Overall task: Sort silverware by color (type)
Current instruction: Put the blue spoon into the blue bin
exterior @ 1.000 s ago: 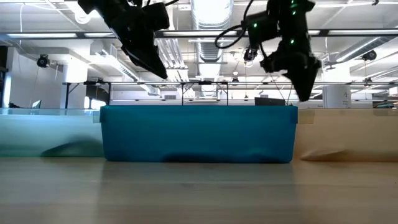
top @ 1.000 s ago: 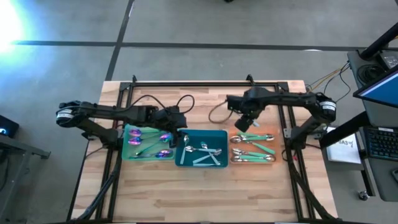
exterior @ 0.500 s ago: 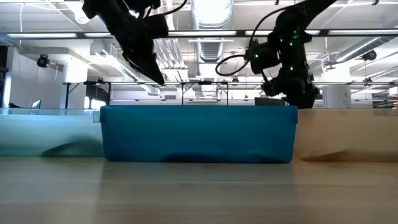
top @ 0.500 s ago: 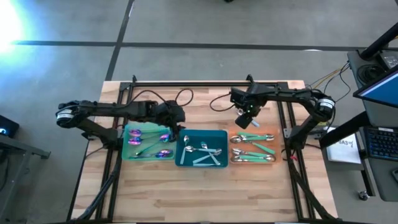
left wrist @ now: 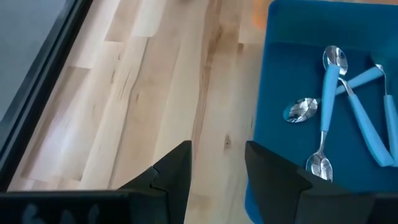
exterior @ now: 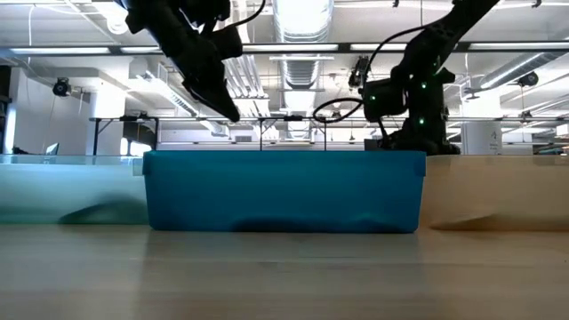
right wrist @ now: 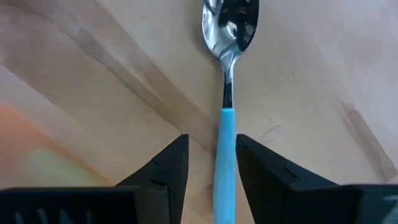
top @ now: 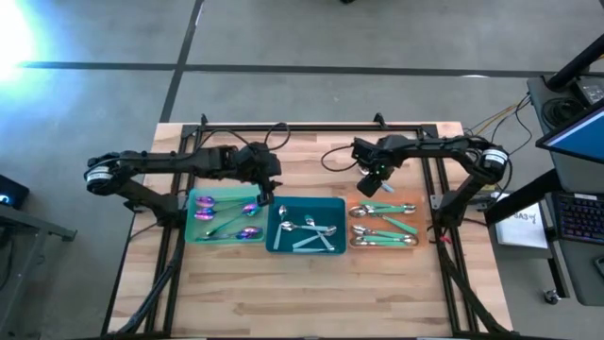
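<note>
The right gripper [right wrist: 211, 171] is open around a spoon's light-blue handle, the handle running between the two fingers [right wrist: 168, 171] and the silver bowl pointing forward on bare wood. In the high view the right gripper [top: 371, 181] is hanging just behind the orange tray [top: 412, 242], not above it. Holding the handle end would leave the bowl free to go down first, which should suit laying the spoon among the others.

The left gripper [left wrist: 217, 174] is standing open with nothing between its fingers. It is hovering at the seam between the green tray [top: 192, 217] and the blue tray [top: 338, 204], seemingly waiting or choosing its next pick.

Outward from the claws, the sorting is looking nearly done, and clean. Purple-pink spoons [top: 226, 210] are lying in the green tray. The blue tray is holding only light-blue-handled spoons [left wrist: 326, 112], so none should need shifting. Teal-handled spoons [top: 385, 210] are lying in the orange tray. The spoon on the table probably belongs in the blue tray.
</note>
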